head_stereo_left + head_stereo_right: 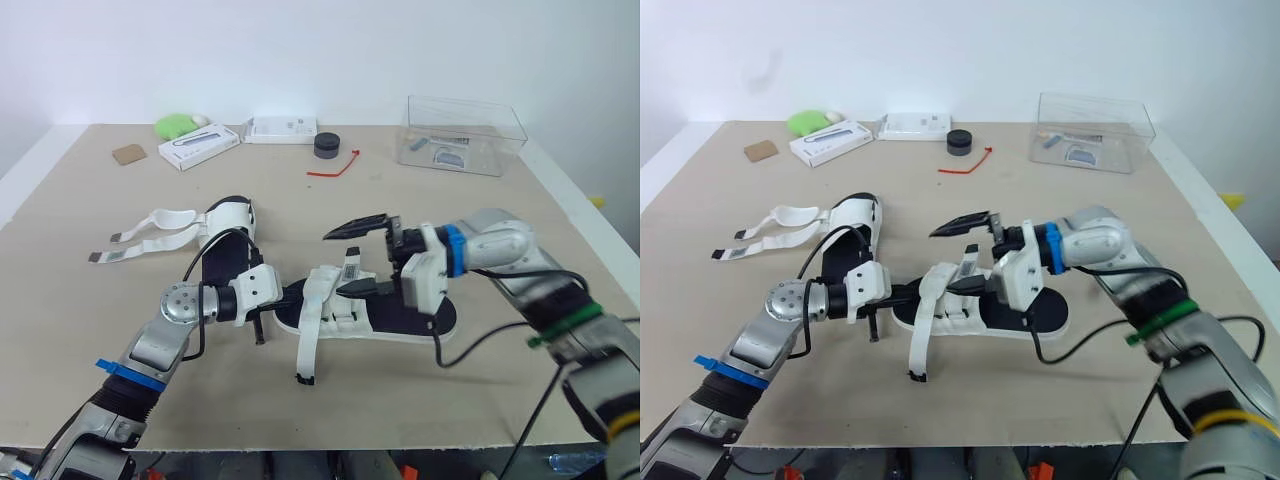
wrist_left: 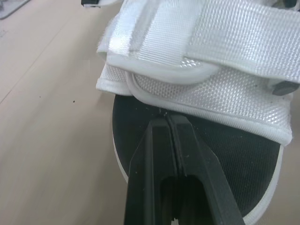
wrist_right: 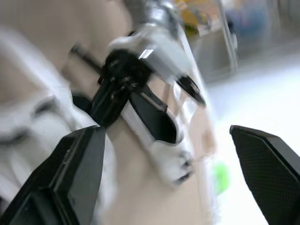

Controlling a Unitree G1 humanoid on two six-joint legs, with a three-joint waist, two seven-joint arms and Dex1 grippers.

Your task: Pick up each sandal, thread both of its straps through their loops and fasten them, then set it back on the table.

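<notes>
- Our left gripper [image 2: 168, 124] is clenched on nothing, its tips seemingly touching the black footbed at the toe of the near sandal [image 1: 400, 322]
- Our right gripper [image 1: 334, 263] is spread wide over that sandal's white straps [image 1: 320, 297], grasping nothing
- That sandal lies mid-way across the desk [image 1: 420, 200]; the other sandal [image 1: 225, 250] lies just behind-left, its loose straps [image 1: 172, 216] splayed
</notes>
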